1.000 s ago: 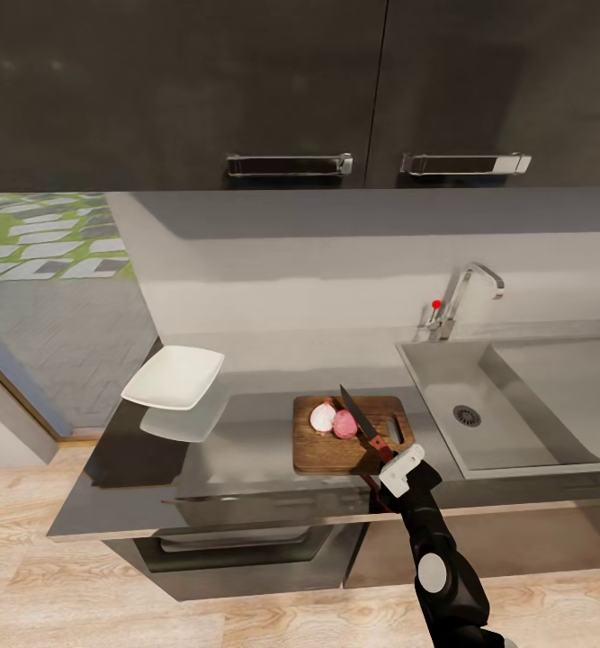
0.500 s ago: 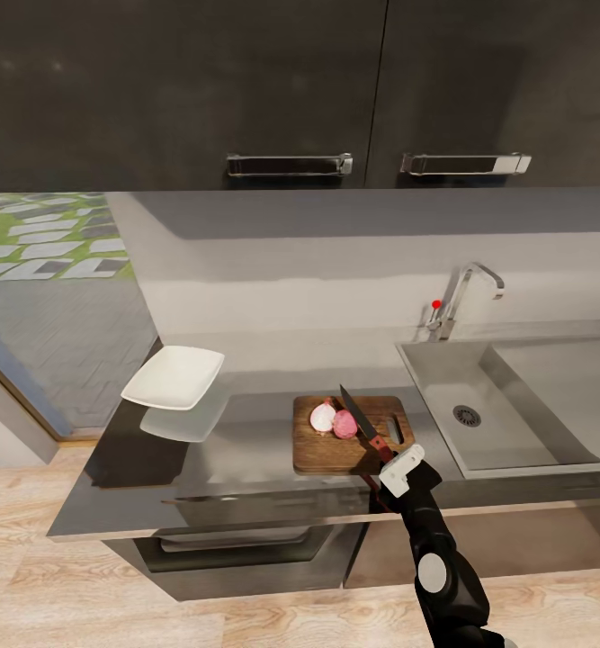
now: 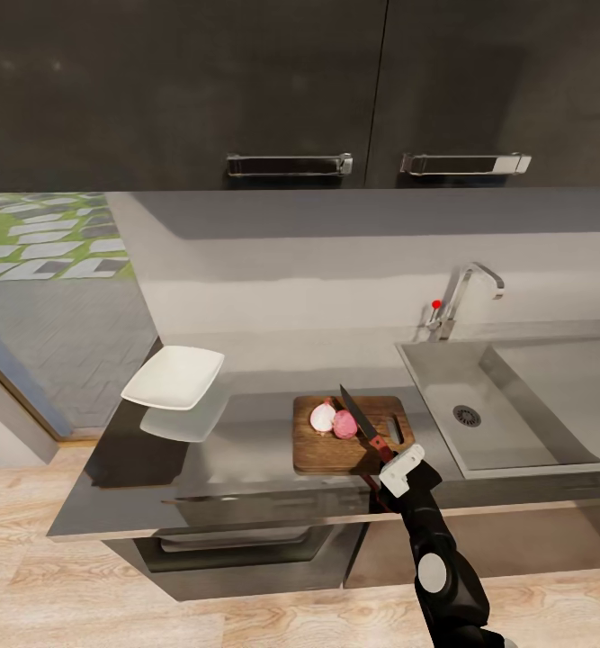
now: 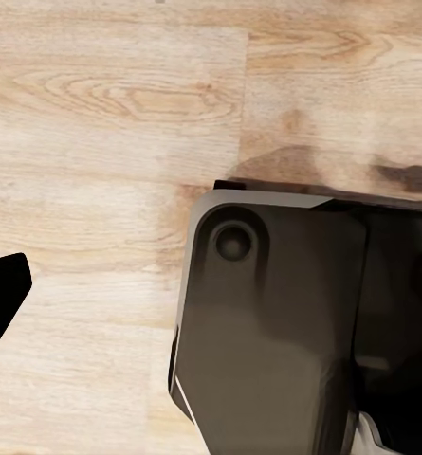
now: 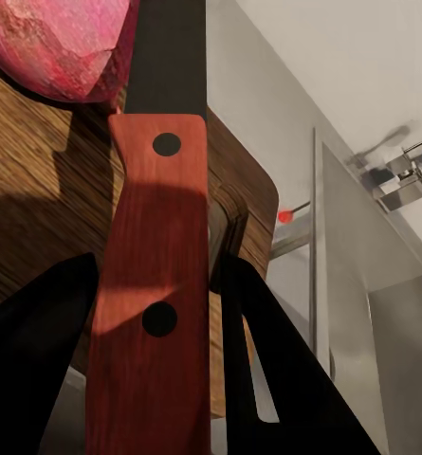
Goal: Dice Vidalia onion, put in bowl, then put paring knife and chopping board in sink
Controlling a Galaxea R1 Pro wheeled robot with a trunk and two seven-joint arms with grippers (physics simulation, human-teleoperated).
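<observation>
The dark-brown chopping board (image 3: 322,453) lies on the grey countertop (image 3: 237,454), just left of the sink (image 3: 506,418). Two halves of the Vidalia onion (image 3: 334,419) rest on it, one with its pale cut face showing, the other reddish. My right gripper (image 3: 391,463) is shut on the paring knife (image 3: 364,423) by its reddish-brown handle (image 5: 149,284), the dark blade lying against the right-hand onion half (image 5: 59,43). The white bowl (image 3: 174,377) stands at the counter's far left. One black fingertip (image 4: 2,299) of my left gripper stands far out to the side, above the wooden floor.
A tap (image 3: 466,292) with a red-tipped lever rises behind the sink, whose basin holds nothing but its drain (image 3: 467,416). Dark wall cupboards with metal handles (image 3: 289,165) hang above. My own dark base (image 4: 286,332) stands on the wooden floor below the counter's front edge.
</observation>
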